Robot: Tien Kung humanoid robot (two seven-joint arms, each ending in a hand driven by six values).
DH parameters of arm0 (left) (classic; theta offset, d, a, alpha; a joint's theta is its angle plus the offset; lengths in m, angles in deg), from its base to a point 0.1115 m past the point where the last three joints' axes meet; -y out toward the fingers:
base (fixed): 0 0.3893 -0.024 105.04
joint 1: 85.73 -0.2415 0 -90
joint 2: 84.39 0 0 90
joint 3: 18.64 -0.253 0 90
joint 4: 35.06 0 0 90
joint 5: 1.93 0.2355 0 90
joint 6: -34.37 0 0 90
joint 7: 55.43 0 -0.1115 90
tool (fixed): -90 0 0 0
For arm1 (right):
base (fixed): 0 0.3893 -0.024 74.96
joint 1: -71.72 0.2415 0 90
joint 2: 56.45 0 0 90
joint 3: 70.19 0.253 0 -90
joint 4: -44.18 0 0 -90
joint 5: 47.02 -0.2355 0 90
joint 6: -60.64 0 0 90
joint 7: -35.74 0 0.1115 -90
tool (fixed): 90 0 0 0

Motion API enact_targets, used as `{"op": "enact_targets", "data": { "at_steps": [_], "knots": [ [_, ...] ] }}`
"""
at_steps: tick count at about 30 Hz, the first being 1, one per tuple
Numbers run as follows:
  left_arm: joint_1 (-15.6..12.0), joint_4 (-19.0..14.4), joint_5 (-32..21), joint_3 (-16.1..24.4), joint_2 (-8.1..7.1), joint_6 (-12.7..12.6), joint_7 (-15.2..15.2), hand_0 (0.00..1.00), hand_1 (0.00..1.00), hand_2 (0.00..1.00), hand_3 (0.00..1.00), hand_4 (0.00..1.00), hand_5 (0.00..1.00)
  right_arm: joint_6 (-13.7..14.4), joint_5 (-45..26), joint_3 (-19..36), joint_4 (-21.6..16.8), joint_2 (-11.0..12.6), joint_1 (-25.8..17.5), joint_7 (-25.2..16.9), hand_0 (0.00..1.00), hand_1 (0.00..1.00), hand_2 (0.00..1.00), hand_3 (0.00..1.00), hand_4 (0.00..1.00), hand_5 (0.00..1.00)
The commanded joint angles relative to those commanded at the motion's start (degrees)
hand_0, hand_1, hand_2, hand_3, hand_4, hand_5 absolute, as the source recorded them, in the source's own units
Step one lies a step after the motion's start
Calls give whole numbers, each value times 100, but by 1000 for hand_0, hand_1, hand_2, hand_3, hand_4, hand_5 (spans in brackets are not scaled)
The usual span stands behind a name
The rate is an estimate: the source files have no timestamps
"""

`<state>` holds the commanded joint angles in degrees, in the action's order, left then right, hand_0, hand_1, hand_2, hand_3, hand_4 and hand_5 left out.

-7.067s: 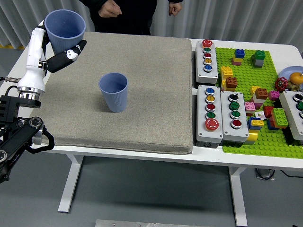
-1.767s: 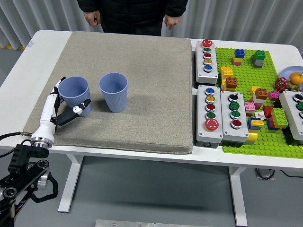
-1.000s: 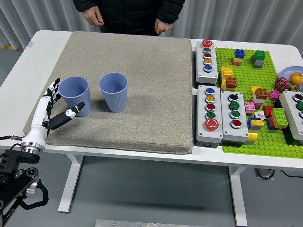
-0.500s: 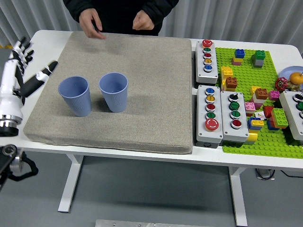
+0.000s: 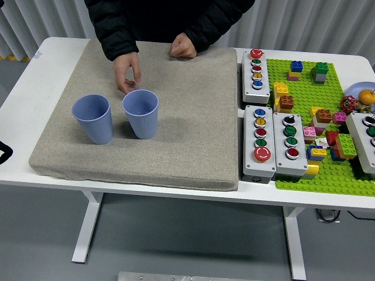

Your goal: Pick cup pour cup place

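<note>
Two blue cups stand upright side by side on the grey mat (image 5: 193, 105). The left cup (image 5: 93, 119) is near the mat's left edge and the right cup (image 5: 140, 113) is just beside it. A person in a dark jacket leans over from the far side. One of the person's hands (image 5: 126, 71) hangs with fingers down just above the right cup's far rim. The other hand (image 5: 183, 47) rests as a fist on the mat's far edge. Neither of my hands shows; only a black bit of the left arm (image 5: 3, 152) sits at the left border.
Button boxes (image 5: 272, 139) stand right of the mat, with a smaller one (image 5: 256, 68) behind. A green baseplate (image 5: 328, 117) with several coloured bricks fills the right side. A bowl with an orange fruit (image 5: 365, 95) sits at the right edge.
My left hand has let go of the left cup and withdrawn out of view at the left. The person has leaned in and lowered a hand towards the right cup.
</note>
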<state>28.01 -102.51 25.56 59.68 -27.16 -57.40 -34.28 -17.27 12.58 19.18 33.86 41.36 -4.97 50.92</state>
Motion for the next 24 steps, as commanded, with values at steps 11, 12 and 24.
{"op": "enact_targets", "data": {
  "at_steps": [11, 12, 24],
  "knots": [
    [226, 667, -2681, -28, -125, -17, 28, 822, 812, 901, 907, 812, 998, 44, -90, -61, 0, 6, 48, -5, 710, 650, 616, 574, 2, 2],
    [214, 642, -2844, 4, -116, -26, 19, 824, 813, 904, 908, 813, 998, 49, -85, -59, 0, 4, 46, -6, 710, 650, 616, 574, 2, 2],
    [169, 488, -2628, 77, -79, -161, -34, 826, 814, 906, 910, 812, 998, 146, -100, -4, 0, -43, 6, -16, 710, 650, 616, 574, 2, 7]
  ]
}}
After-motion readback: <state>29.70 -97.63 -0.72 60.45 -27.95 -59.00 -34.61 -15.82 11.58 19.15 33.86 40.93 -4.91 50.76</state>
